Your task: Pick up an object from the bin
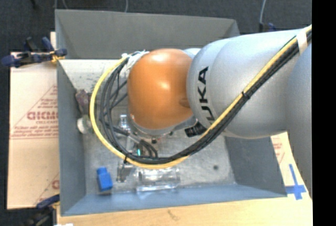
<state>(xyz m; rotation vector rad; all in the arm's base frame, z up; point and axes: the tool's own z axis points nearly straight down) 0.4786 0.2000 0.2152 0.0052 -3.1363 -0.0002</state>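
At the bin's [68,167] near edge, left of middle: one clear plastic piece [157,180], flat on the floor, just beside the tool [126,169]. We judge it light, stiff and slippery, apt to slide, and best taken across its narrow width. Near-left corner: one small blue block [104,178]. Tool state: we cannot tell whether it is open or closed. Arm [252,88]: enters over the right edge, its orange cover [157,88] above the bin's middle, pointing steeply down.

KUKA iiwa arm [252,88], seen from above.
Silver-grey rounded casing with black "KUKA" lettering, glossy orange wrist cover [157,88], yellow and black cables [105,114].
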